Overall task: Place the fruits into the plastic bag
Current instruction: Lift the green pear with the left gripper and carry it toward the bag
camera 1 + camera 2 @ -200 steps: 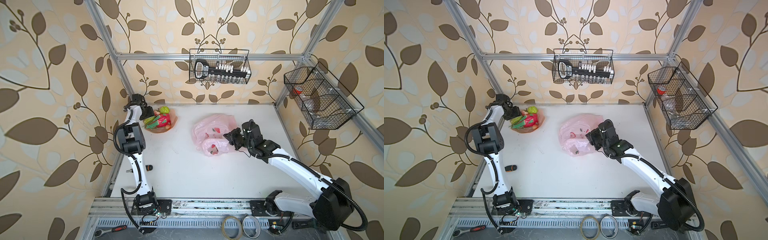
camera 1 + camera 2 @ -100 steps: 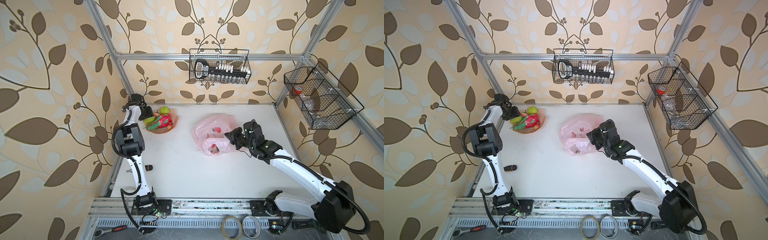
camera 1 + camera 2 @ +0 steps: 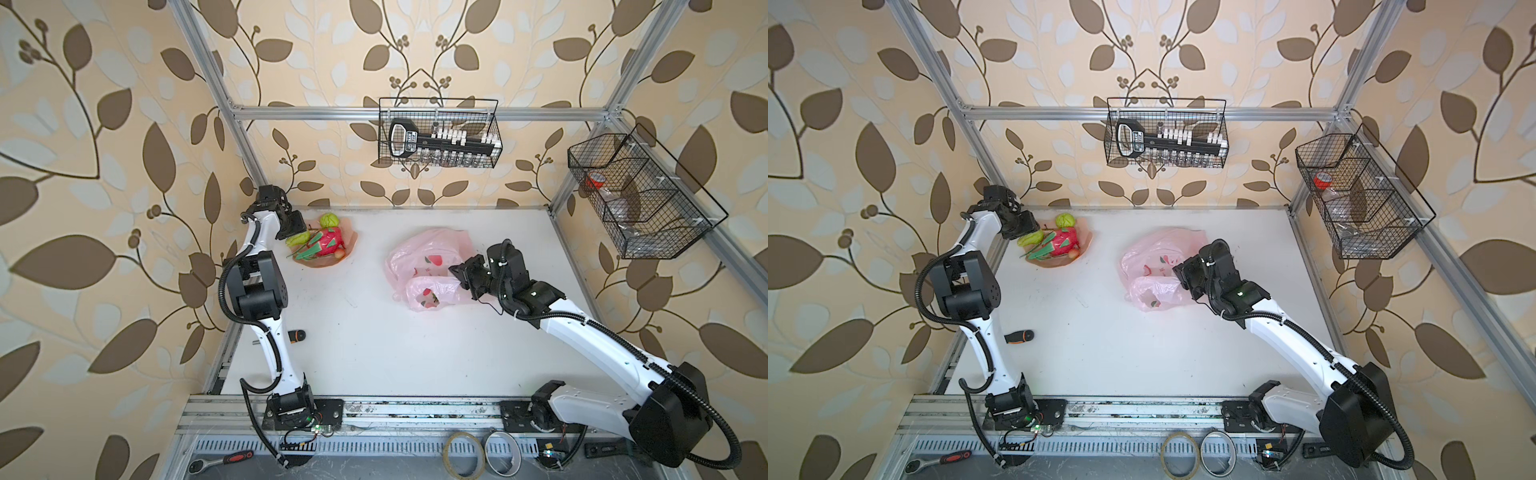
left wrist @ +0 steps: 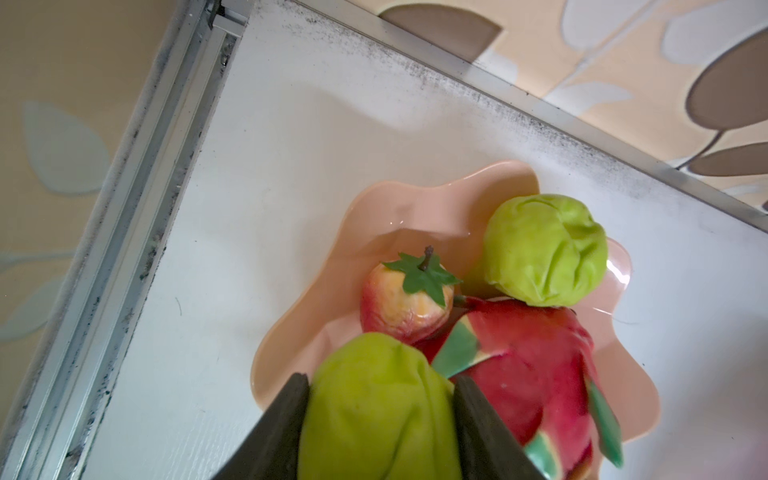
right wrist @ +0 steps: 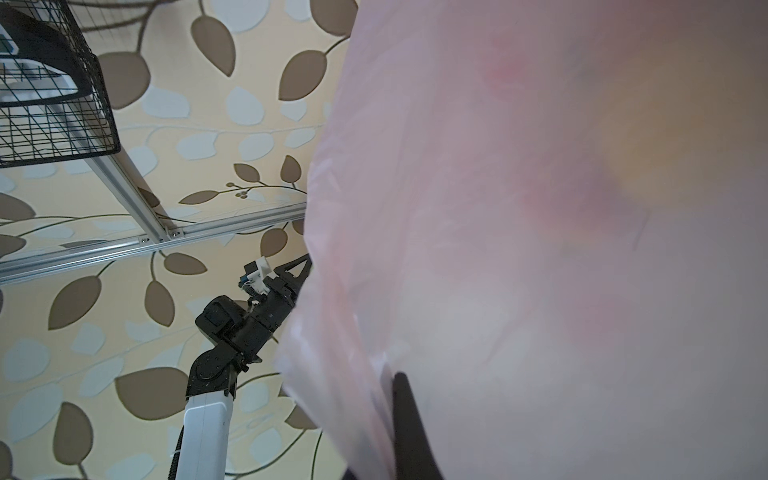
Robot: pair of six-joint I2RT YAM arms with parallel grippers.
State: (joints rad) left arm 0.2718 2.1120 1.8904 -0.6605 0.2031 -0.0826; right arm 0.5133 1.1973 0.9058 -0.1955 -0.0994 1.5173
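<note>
**Far-left dish: green fruit in grip**

At the far-left corner of the white table, the left gripper has its fingers clamped on a lumpy green toy fruit. This sits at the edge of the peach-pink petal-edged dish, touching a magenta dragon fruit. A second green fruit and a small red-orange fruit lie alongside. Right of centre, the right gripper is pinched closed on the right edge of the translucent pale-pink plastic bag.

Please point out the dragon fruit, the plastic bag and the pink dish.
dragon fruit [image 3: 329,242], in a top view, its magenta body.
plastic bag [image 3: 428,246], in a top view, its upper side.
pink dish [image 4: 415,198], in the left wrist view, its bare rim.
</note>
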